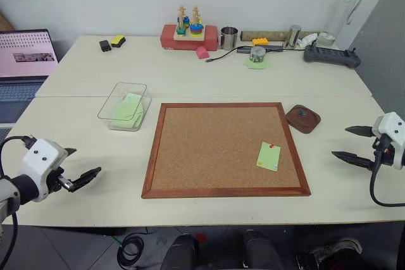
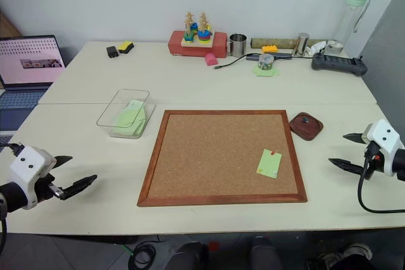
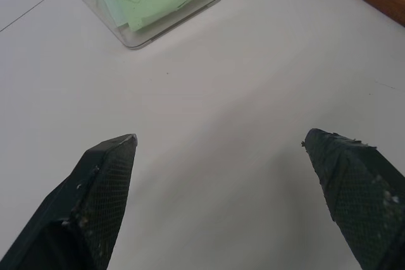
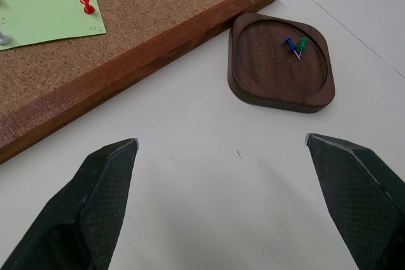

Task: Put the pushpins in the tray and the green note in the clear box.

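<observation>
The green note (image 1: 268, 156) lies on the corkboard's right side, held by a red pushpin (image 1: 272, 145) at its upper edge; the right wrist view also shows a pale pin (image 4: 3, 37) on the note. The dark brown tray (image 1: 303, 119) sits just off the board's top right corner with a blue and a green pin (image 4: 296, 45) in it. The clear box (image 1: 109, 100) stands left of the board, with green paper inside. My left gripper (image 1: 84, 162) hovers open over bare table at the front left. My right gripper (image 1: 340, 141) hovers open at the right, short of the tray.
The wood-framed corkboard (image 1: 215, 150) fills the table's middle. A laptop (image 1: 22, 61) stands at the far left. Along the back edge are a red ring-stacking toy (image 1: 188, 33), a metal cup (image 1: 229, 38), a bottle (image 1: 345, 11), a black device (image 1: 332, 55) and cables.
</observation>
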{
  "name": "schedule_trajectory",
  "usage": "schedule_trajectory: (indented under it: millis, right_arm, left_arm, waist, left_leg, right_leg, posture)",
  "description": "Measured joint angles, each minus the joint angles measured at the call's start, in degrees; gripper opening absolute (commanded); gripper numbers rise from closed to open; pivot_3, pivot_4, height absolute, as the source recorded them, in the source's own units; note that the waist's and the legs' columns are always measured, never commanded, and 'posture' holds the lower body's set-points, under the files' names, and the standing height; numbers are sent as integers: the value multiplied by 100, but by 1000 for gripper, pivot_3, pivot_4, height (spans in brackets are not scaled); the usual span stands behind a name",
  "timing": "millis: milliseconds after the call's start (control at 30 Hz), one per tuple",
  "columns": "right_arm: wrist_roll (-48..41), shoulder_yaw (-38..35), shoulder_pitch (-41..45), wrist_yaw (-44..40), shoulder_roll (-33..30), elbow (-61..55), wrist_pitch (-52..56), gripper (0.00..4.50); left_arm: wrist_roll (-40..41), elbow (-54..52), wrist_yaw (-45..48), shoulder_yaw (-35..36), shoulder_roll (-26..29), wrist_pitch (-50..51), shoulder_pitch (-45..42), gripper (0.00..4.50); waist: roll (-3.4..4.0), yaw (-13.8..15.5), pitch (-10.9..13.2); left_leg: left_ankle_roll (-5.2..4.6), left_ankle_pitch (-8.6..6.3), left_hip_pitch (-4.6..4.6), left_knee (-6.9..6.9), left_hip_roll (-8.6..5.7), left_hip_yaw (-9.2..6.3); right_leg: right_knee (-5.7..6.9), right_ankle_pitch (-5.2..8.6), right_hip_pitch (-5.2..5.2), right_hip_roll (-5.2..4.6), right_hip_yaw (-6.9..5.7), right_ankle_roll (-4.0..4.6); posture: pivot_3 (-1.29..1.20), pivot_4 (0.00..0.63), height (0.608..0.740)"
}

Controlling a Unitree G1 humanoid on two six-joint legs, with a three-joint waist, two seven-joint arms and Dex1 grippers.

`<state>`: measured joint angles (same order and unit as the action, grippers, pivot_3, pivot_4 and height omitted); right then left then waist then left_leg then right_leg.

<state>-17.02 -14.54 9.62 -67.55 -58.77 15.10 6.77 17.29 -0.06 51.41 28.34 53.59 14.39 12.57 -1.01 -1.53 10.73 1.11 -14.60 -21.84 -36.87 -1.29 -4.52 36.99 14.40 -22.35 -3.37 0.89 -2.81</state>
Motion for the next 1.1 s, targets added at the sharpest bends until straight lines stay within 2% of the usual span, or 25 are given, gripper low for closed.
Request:
schedule_trajectory:
  millis: [800, 1100]
  right_arm:
    - [-9, -3, -22, 21, 91, -159, 18, 4461]
    - [-134, -17, -195, 87, 118, -570, 146, 4461]
  left_arm:
    - [83, 447, 439, 0, 0, -138, -340, 4500]
    - [213, 444, 564, -2, 3, -96, -697, 4500]
  waist:
    - [0, -2, 0]
    - [0, -1, 0]
  left_leg:
    - [1, -1, 2, -2, 0, 0]
    - [1, -1, 1, -2, 0, -1]
  right_leg:
    - [2, -1, 0, 1, 0, 0]
    - [3, -2, 1, 1, 0, -1]
  posture:
    - [0, 150, 740]
    - [0, 150, 740]
